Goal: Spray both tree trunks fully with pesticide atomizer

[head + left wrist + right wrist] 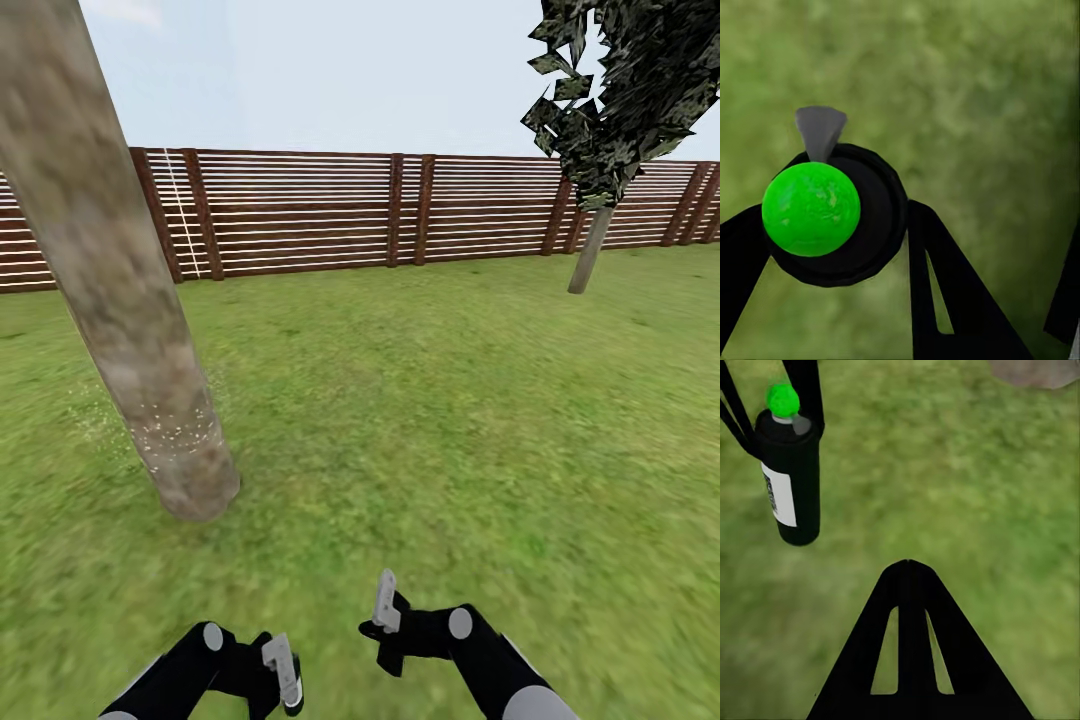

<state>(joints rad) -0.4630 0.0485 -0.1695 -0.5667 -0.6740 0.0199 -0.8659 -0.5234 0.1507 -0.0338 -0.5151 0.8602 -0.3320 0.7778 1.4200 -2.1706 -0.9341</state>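
Observation:
The pesticide atomizer (832, 217) is a black can with a green ball top and a grey nozzle, and my left gripper (832, 262) is shut on it. The right wrist view shows the same atomizer (791, 480) with a white label, hanging over the grass between the left fingers (808, 390). My left gripper (280, 675) is low at the front, right of the near tree trunk (130, 330). White speckles (175, 435) dot that trunk's lower part. The second tree (590, 245) stands far right by the fence. My right gripper (385, 605) is shut and holds nothing.
A reddish-brown slat fence (400, 210) closes off the back of the lawn (430, 400). The near trunk's base (1035, 371) appears at the edge of the right wrist view. The second tree's dark crown (630, 80) hangs at upper right.

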